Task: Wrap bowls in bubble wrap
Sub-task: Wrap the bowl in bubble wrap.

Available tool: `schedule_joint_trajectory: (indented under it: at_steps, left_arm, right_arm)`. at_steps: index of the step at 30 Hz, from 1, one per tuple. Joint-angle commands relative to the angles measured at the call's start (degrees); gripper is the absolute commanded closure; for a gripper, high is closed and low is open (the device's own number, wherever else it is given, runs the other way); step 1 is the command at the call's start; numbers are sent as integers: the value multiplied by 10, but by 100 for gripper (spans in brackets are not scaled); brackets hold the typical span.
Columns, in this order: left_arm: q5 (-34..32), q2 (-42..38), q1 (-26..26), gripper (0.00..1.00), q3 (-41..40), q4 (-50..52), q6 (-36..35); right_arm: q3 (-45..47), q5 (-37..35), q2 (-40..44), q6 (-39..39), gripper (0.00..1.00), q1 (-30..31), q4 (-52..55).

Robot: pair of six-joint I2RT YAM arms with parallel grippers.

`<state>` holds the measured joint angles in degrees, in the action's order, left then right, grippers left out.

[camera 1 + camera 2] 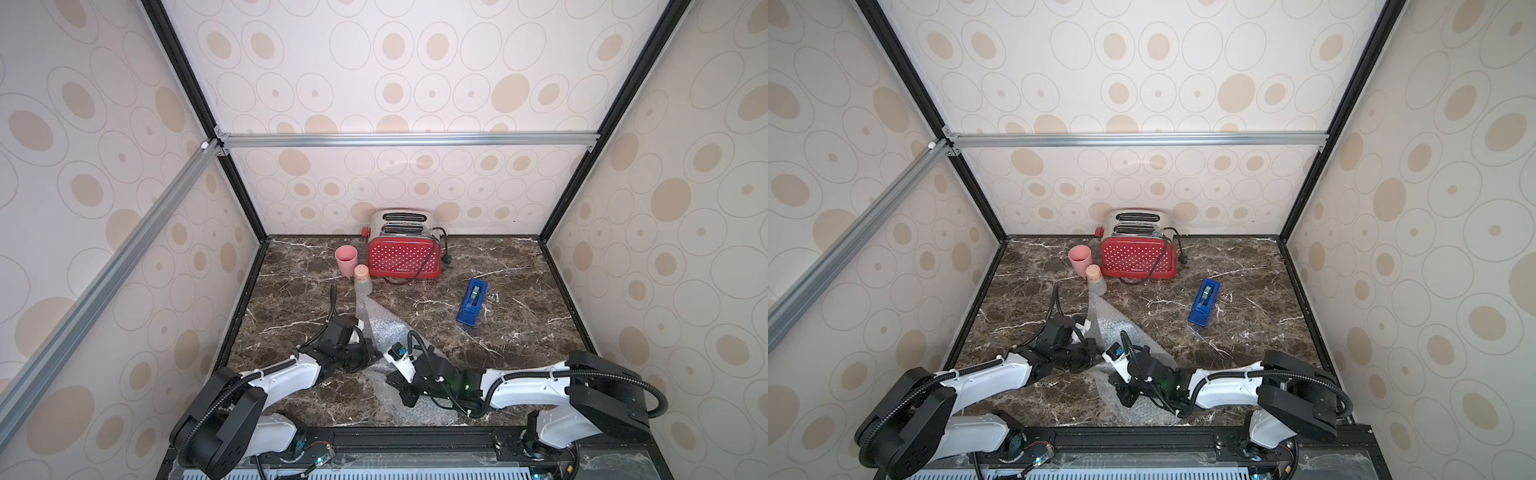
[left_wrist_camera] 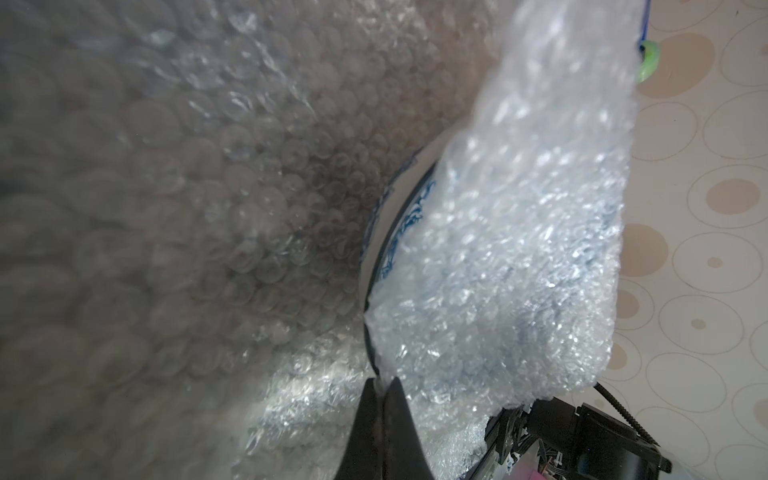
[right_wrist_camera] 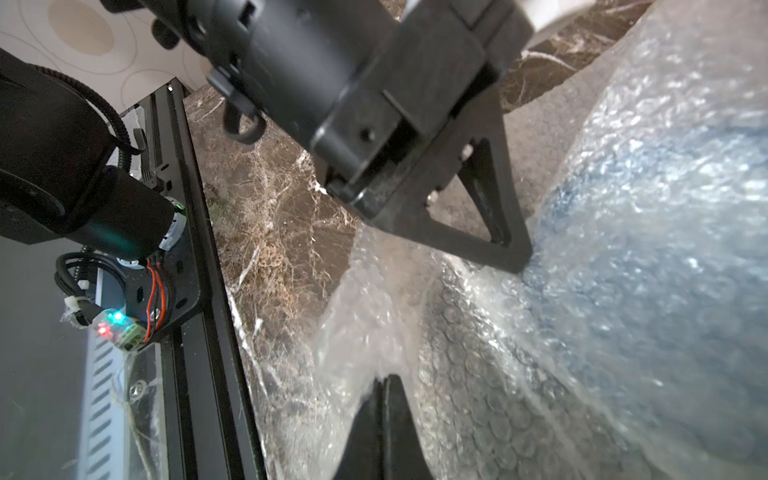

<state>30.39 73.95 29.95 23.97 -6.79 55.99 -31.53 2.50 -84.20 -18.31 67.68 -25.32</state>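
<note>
The left gripper (image 2: 380, 386) and right gripper (image 3: 382, 380) each pinched wrap (image 2: 519, 249); a hard pull could spill the bowl (image 2: 395, 208).

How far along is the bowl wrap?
Done: a flap of the bubble wrap is folded over part of the bowl. In hand: the left gripper and right gripper are each shut on a pinch of wrap. Left: a strip of blue-patterned rim shows uncovered in the left wrist view, the wrap's far end lies unfolded, and the blue tape dispenser sits apart, untouched.
</note>
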Motion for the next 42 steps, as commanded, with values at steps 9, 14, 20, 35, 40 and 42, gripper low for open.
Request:
schedule_joint_trajectory:
  at_steps: [9,14,20,35,40,42]
  left_arm:
    - [-8,15,3,100,26,19,-23]
    - [-4,6,3,100,35,27,-24]
    - [-7,-6,3,100,49,46,-27]
    - [-2,31,4,100,83,56,-36]
    - [-1,45,3,100,83,51,-39]
    - [2,49,3,100,83,46,-39]
  right_arm:
    - [14,52,56,-20,100,-48,9]
    - [19,78,93,-25,100,-82,28]
    - [14,77,114,-28,100,-111,51]
    - [-38,99,80,-56,100,-198,73]
    - [-55,102,60,-64,100,-227,85]
    - [-63,102,53,-65,100,-238,91]
